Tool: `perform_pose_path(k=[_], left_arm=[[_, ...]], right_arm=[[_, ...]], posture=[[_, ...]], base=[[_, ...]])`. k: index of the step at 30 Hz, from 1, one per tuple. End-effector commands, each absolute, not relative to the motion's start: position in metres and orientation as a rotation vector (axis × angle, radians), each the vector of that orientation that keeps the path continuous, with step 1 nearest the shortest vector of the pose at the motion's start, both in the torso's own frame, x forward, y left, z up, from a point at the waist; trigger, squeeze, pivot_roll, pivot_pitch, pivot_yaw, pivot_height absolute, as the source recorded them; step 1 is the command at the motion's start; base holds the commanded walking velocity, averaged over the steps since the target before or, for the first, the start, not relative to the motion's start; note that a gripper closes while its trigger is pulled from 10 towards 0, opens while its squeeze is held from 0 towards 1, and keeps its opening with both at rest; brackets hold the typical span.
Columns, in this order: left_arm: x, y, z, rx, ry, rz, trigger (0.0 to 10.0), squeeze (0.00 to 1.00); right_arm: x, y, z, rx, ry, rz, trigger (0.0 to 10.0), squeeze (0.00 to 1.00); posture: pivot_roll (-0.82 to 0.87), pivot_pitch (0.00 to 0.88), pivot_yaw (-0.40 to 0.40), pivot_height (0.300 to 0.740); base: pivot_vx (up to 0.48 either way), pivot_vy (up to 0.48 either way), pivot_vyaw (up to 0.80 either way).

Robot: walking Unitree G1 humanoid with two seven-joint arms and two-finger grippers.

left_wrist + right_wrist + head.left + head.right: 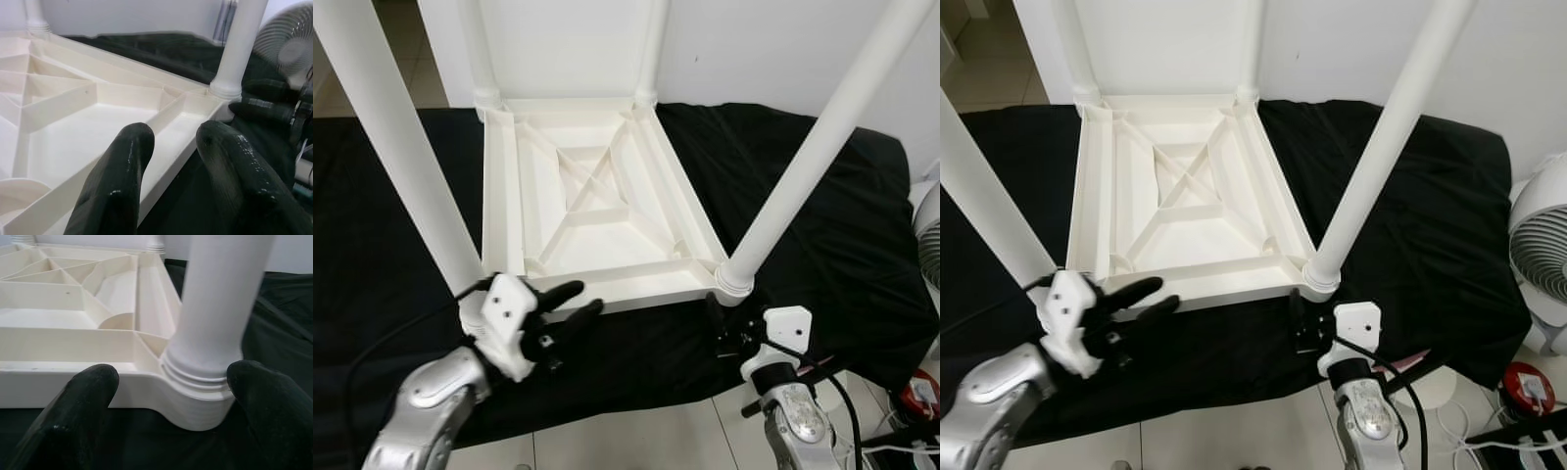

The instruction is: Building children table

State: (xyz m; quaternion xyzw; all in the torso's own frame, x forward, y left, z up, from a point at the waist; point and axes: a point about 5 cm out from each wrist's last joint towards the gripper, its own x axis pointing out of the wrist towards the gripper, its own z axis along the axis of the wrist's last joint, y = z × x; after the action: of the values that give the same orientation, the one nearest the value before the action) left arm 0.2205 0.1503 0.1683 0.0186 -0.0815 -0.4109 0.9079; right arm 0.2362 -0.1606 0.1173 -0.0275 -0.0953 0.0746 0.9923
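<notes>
Left eye view looks down on the children's table (pixel 592 211), upside down on a black cloth (pixel 822 235) at the centre of the frame, its ribbed underside facing up so the legs can go into the corner sockets. All four legs stand in place; the near right leg (pixel 808 162) and near left leg (pixel 396 147) run out of the top of the frame, so their ends are cut off. The left claw (pixel 578 299), fingers spread, is at the lower left with one finger over the near rim and one outside it — moving, not gripping or steadying that edge. The right claw (pixel 171 396) is spread too, low and right of centre, just before the near right socket — likely lined up to check or press that joint. Whether each leg is fully seated cannot be made out. A fan (pixel 1542 250) stands at the right edge, partly cut off.
</notes>
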Motion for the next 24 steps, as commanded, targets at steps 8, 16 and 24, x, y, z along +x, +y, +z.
perform_pose_path(k=[8,16,24], left_arm=[[0.192,0.202,0.169,0.076,-0.16,-0.887,10.0,0.0],[0.169,0.249,0.174,0.113,0.001,-0.884,10.0,0.0],[0.187,0.293,0.175,0.298,0.072,-0.647,10.0,0.0]], right_arm=[[0.247,-0.149,0.11,-0.08,-0.158,0.273,10.0,0.0],[0.26,-0.158,0.111,-0.109,-0.15,0.297,10.0,0.0],[0.268,-0.149,0.111,-0.092,-0.158,0.337,10.0,0.0]], posture=[[0.1,0.116,-0.086,0.74],[0.12,0.104,-0.094,0.74],[0.13,0.076,-0.099,0.74]], base=[[0.0,0.0,0.0],[0.0,0.0,0.0],[0.0,0.0,0.0]])
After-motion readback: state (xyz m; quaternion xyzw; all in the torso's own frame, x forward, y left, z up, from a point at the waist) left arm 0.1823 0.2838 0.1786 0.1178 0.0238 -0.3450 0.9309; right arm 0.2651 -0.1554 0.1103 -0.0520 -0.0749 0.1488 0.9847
